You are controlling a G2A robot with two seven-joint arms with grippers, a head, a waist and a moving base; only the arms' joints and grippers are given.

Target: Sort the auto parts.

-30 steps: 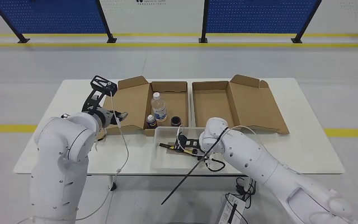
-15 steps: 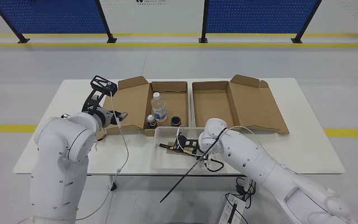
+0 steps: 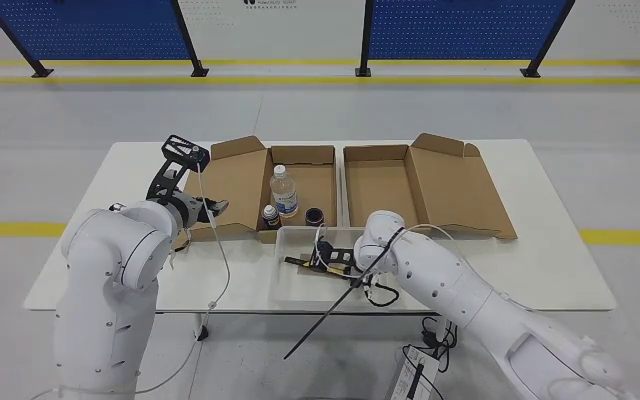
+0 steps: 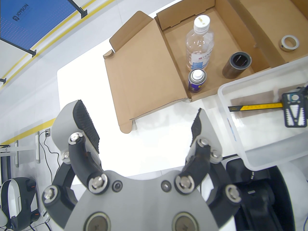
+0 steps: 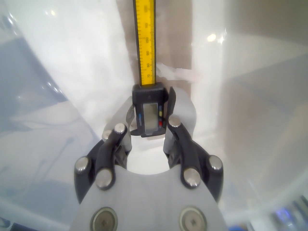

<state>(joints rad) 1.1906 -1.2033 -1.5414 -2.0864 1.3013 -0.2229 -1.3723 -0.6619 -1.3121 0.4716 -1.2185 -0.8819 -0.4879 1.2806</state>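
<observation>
Right hand (image 5: 149,108) sits low inside the clear plastic bin (image 4: 225,92) at the near edge of the white desk (image 4: 79,73). Its two fingers stand part open on either side of the display head of the black-and-yellow digital caliper (image 5: 144,37), so it is not yet closed on the tool. The caliper appears to lie flat on the bin floor, its yellow scale bar running straight out from the wrist.

The step in hand seems to be the pick-up of the caliper, not yet lifted. The next move calls for closing the fingers on it, then a straight lift clear of the bin's rim, keeping the long bar level so it neither swings nor catches the wall. A carry to one of the two boxes behind the bin would follow; which one I cannot tell.

The left brown cardboard box (image 4: 168,37) holds a clear plastic bottle (image 4: 199,46), a small blue spray can (image 4: 197,80) and a black cylinder (image 4: 237,64). The right brown cardboard box (image 4: 252,8) holds a silver metal ring (image 4: 290,43).

Left hand (image 4: 139,111) hangs released, fingers wide apart, above the desk just beside the left box's open flap.
</observation>
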